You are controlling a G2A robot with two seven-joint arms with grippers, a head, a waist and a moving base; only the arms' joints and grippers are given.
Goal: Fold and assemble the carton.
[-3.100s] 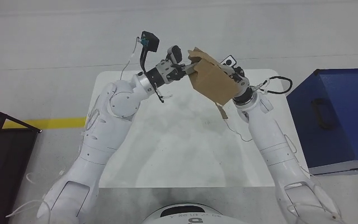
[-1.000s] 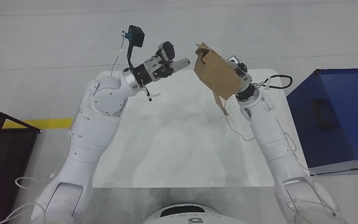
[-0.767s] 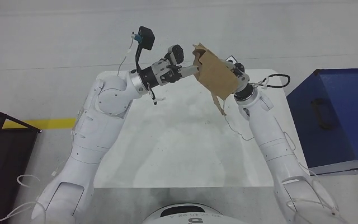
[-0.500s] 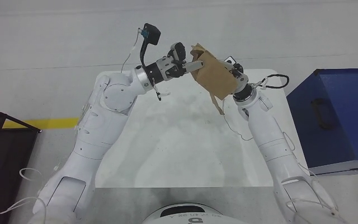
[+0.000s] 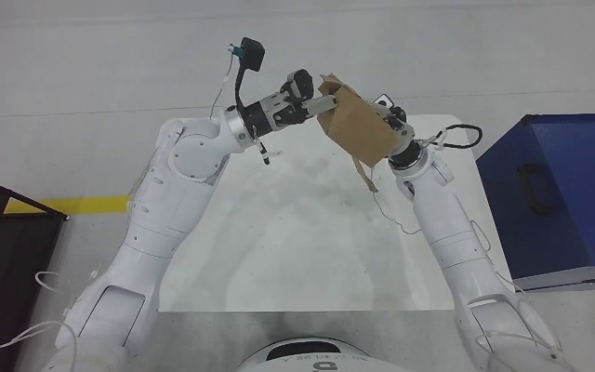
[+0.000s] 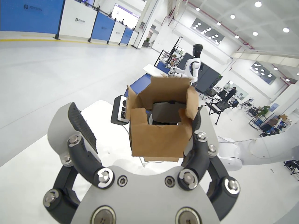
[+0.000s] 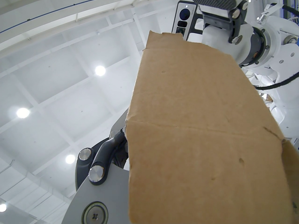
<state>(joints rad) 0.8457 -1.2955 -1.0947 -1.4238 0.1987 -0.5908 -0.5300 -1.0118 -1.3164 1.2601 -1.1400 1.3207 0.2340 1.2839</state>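
Observation:
A brown carton hangs in the air over the table's far edge, my right gripper shut on its wall. In the right wrist view that wall rises in front of the camera. Its open end, with loose flaps, faces my left gripper. In the left wrist view the left gripper is open, its fingers spread on either side of the carton. One finger touches a side flap; the other stands apart.
The white table lies below both arms. A blue bin stands off the table's right side and a dark frame sits by the left edge of the view.
My left gripper drew back a little from the carton's open end, came back and now touches a flap. The right arm brought the carton slightly lower and toward the far side.

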